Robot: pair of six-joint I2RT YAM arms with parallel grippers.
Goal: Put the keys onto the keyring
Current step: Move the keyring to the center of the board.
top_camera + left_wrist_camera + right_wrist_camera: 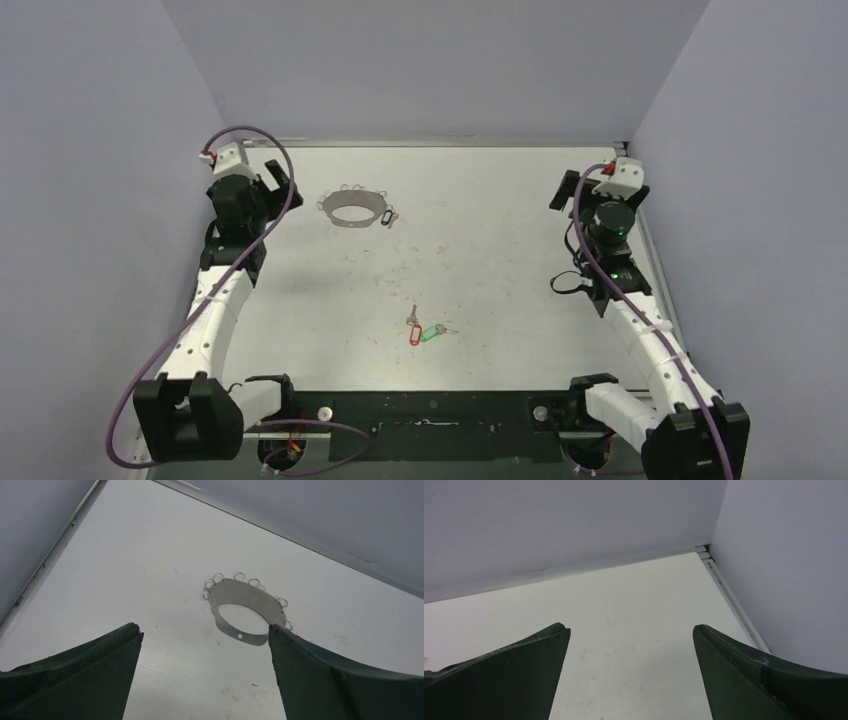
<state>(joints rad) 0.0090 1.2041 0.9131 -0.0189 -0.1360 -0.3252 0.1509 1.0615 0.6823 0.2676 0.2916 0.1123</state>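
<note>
Seen from the top camera, the keys (424, 332) lie on the pale bench (500, 260) toward 6 o'clock of its middle. The red-tagged key (414, 336) and the green-tagged key (431, 332) sit just beside each other, their tags angled together and their metal ends pointing apart. No claw is near them.

The keyring (336, 217) lies flat toward 11 o'clock of the bench's middle, well apart from the keys. Small rings (345, 188) fringe its far edge, and a dark piece sits at its 4 o'clock side. That piece is a black key tag.

The left claw (279, 184) hangs at the bench's 10 o'clock corner, near the keyring's 9 o'clock side but not touching it. In the left wrist view this claw (204, 628) is spread wide and holds nothing. The keyring (240, 587) shows between its dark fingers (90, 675), with the fringe rings (239, 576) along the far rim.

The right claw (567, 190) hangs at the 2 o'clock corner, far from both task things. In its wrist view the claw (630, 628) is also spread wide and holds nothing, facing bare bench and the grey walls (574, 525).
</note>
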